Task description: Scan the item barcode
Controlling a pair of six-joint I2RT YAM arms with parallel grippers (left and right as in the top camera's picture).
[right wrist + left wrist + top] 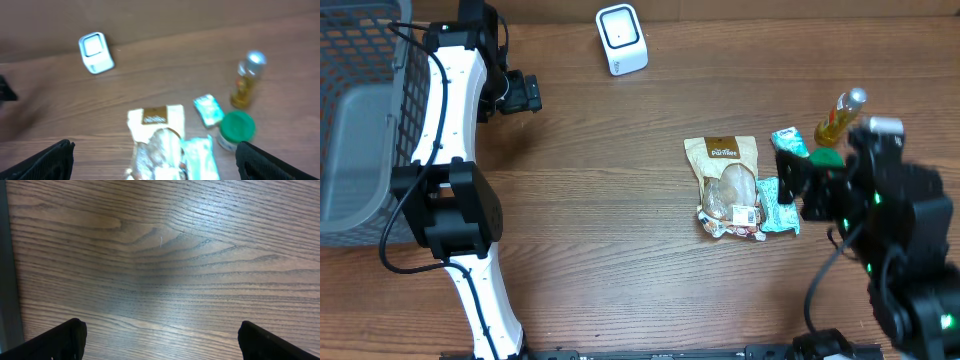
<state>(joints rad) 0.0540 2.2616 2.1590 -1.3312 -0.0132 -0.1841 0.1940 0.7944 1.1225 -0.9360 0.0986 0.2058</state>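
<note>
On the desk: approach stage, no item in hand

At far left a wire basket (pixel 412 95) stands on the desk (pixel 160 255), with the left arm (pixel 455 110) beside it. The left jaws are spread wide. In the wrist view the fingertips (pixel 57 341) sit in the bottom corners with only bare wood between them. They hold nothing and are well apart from every item.

Near the back edge, about mid-desk, the white scanner (pixel 621 38) stands alone, well apart from the goods.

Right of centre the goods lie in a tight group. A tan pouch (pixel 725 180) lies flat with a white label (pixel 746 213) at its near end; the print is too small to read. A teal packet (pixel 775 210) lies just beside its right edge, and a second packet (pixel 788 141) sits behind that. Further right are a green-lidded jar (pixel 827 157) and an upright bottle (pixel 838 120).

The right arm (pixel 910 230) reaches in over the right side of this group. The right jaws are wide and empty, fingertips (pixel 47 162) in the lower corners of a wrist view that looks across the pouch. They are well above the goods.

Assessment: the step in hand is selecting and reaching for an item; nothing has been scanned. The pouch is the likeliest choice, being largest and nearest the scanner. The next move calls for lowering the right jaws over the pouch and closing across it without catching the packet alongside. The pouch must then be carried to the scanner with the label turned to its window. A soft pouch may sag and fold the label away.
</note>
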